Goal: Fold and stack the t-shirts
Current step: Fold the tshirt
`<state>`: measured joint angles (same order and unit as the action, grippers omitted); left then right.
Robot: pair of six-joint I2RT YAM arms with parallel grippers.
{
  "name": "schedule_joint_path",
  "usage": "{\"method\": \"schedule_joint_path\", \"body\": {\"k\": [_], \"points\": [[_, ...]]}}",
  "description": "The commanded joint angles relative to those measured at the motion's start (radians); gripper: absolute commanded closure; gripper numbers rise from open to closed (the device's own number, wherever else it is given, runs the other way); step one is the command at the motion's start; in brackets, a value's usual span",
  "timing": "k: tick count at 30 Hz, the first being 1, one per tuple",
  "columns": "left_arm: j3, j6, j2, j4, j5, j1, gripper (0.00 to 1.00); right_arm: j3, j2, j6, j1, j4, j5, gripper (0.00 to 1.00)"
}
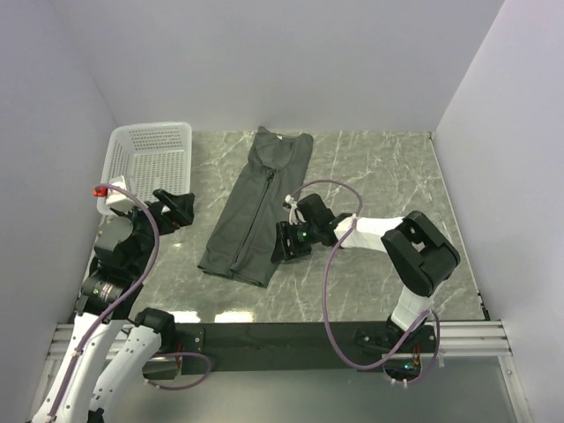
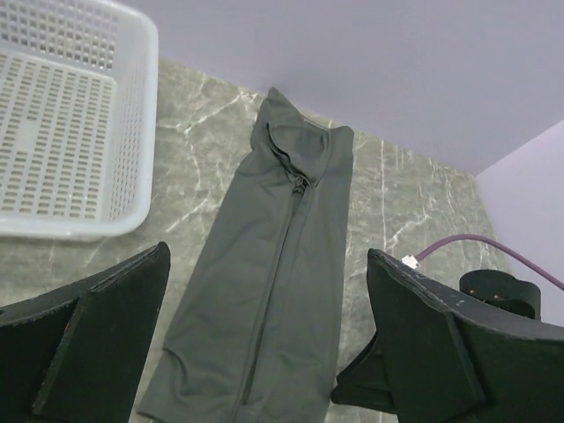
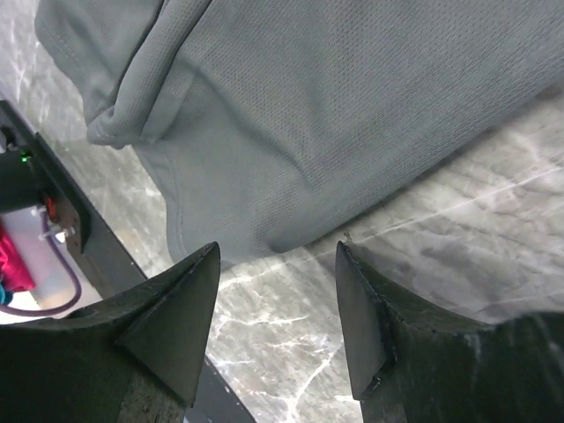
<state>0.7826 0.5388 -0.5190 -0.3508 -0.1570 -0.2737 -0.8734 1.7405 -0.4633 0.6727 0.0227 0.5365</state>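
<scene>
Shirt (image 1: 256,211) lies lengthwise, near to far; right jaws, apart, beside its near right corner; left jaws apart, farther.

The table (image 1: 388,185) has a grey-green marbled top with pale veins and fills the middle of the top view. A dark charcoal t-shirt (image 1: 260,207), folded lengthwise into a long narrow strip, lies flat on it just left of centre, its collar end toward the top of the frame. A white mesh basket (image 1: 150,157) stands at the table's upper left corner, apart from the t-shirt.
</scene>
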Motion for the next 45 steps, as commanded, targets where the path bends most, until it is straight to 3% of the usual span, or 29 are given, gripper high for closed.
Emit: {"method": "schedule_joint_path", "body": {"k": [1, 3, 5, 6, 8, 10, 14, 16, 17, 19, 21, 32, 39, 45], "points": [[-0.008, 0.039, 0.027, -0.022, -0.024, 0.002, 0.02, -0.024, 0.013, 0.026, 0.024, 0.005, -0.067, 0.38], [-0.006, 0.035, 0.043, -0.039, -0.032, 0.002, 0.02, -0.044, -0.022, 0.09, 0.048, 0.04, -0.069, 0.4], [-0.005, 0.027, 0.057, -0.06, -0.042, 0.002, 0.02, -0.062, -0.065, 0.333, 0.076, 0.139, 0.034, 0.41], [-0.005, 0.02, 0.072, -0.063, -0.044, 0.002, 0.02, -0.093, -0.105, 0.552, 0.079, 0.201, 0.092, 0.41], [-0.006, 0.009, 0.089, -0.068, -0.041, 0.002, 0.02, -0.124, -0.143, 0.769, 0.084, 0.395, 0.253, 0.41], [-0.011, -0.005, 0.115, -0.07, -0.042, 0.002, 0.01, -0.151, -0.185, 0.93, 0.093, 0.454, 0.252, 0.42], [-0.048, -0.026, 0.16, -0.047, -0.013, 0.002, 0.01, -0.18, -0.206, 1.147, 0.151, 0.532, 0.148, 0.39], [-0.058, -0.03, 0.172, -0.037, -0.003, 0.002, 0.01, -0.148, -0.242, 1.312, 0.242, 0.491, 0.01, 0.38], [-0.06, -0.03, 0.174, -0.039, -0.001, 0.002, 0.01, -0.086, -0.257, 1.389, 0.278, 0.427, -0.164, 0.37], [-0.059, -0.025, 0.181, -0.05, 0.0, 0.002, 0.01, -0.038, -0.247, 1.558, 0.368, 0.349, -0.326, 0.36], [-0.052, -0.026, 0.192, -0.057, -0.003, 0.002, 0.01, -0.019, -0.195, 1.629, 0.387, 0.271, -0.412, 0.36], [-0.058, -0.023, 0.247, -0.117, -0.022, 0.002, 0.01, -0.095, -0.056, 1.667, 0.455, 0.217, -0.428, 0.37], [-0.071, -0.019, 0.257, -0.119, -0.024, 0.002, 0.01, -0.153, 0.005, 1.655, 0.472, 0.243, -0.373, 0.4], [-0.066, -0.016, 0.263, -0.126, -0.019, 0.002, 0.01, -0.191, 0.056, 1.661, 0.478, 0.29, -0.285, 0.51]]}}
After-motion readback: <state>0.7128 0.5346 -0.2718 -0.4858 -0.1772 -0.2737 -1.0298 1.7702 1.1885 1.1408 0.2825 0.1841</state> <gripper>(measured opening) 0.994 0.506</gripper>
